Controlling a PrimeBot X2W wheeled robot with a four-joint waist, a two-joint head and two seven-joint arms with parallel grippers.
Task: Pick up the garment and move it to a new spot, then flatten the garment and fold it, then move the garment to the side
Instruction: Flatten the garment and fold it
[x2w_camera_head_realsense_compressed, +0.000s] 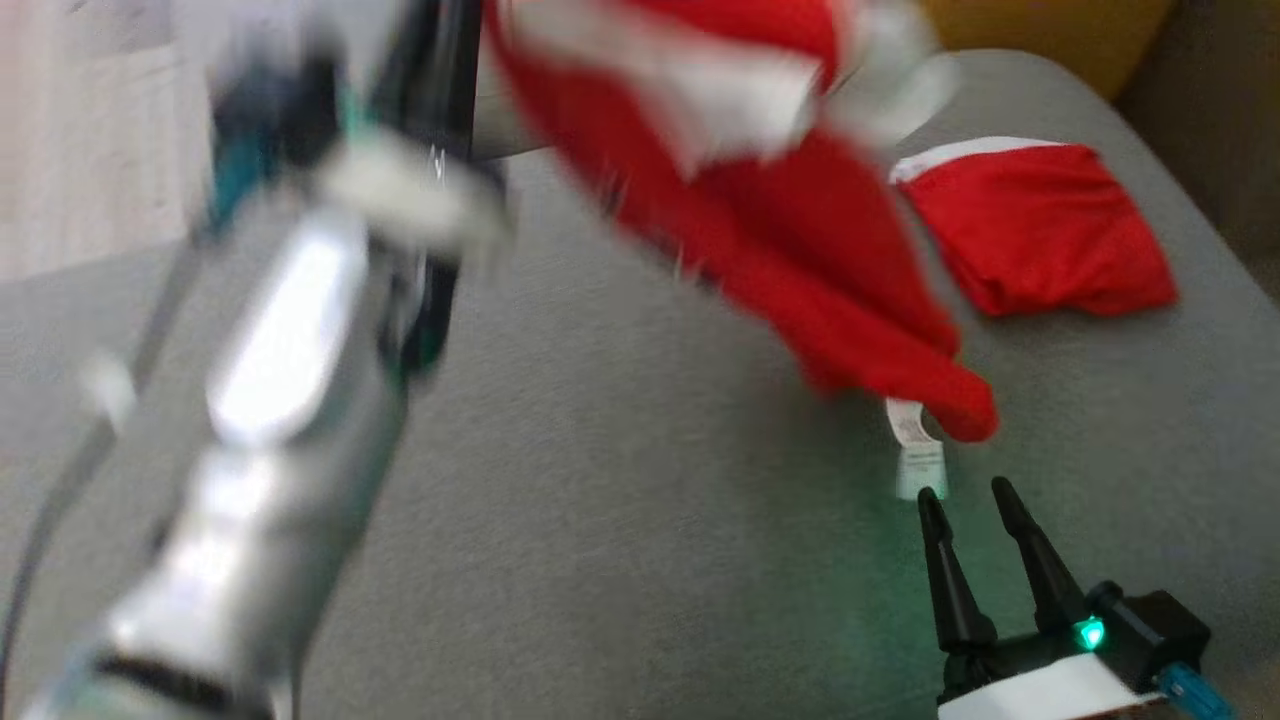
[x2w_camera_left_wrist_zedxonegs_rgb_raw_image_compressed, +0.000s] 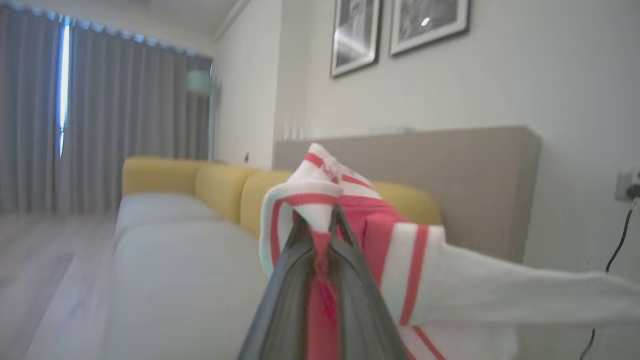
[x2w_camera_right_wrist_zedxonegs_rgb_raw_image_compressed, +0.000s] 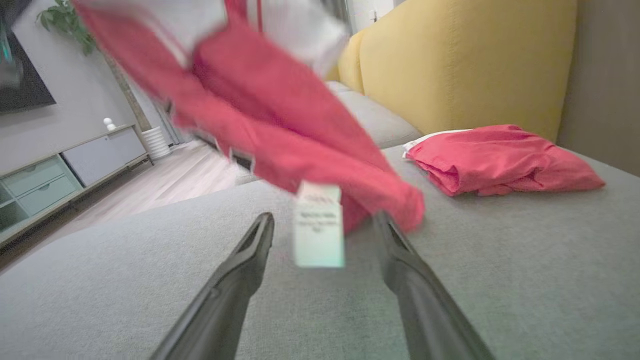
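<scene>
— Garments?
— Two, both red: one garment (x2w_camera_head_realsense_compressed: 800, 260) hangs over the grey sofa (x2w_camera_head_realsense_compressed: 600, 500), clamped tight in the left gripper (x2w_camera_left_wrist_zedxonegs_rgb_raw_image_compressed: 320, 220); a folded garment (x2w_camera_head_realsense_compressed: 1040, 230) lies beyond it.
— Right gripper (x2w_camera_head_realsense_compressed: 962, 492)?
— Spread wide, empty; the white tag (x2w_camera_head_realsense_compressed: 918, 455) dangles at its fingertips.

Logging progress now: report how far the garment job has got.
Done: the red-and-white fabric garment is picked up, clamped in the left pincer. In hand: it hangs over the grey sofa seat, its white tag by the open right pincer. Left: setting down, flattening, folding, moving aside.
</scene>
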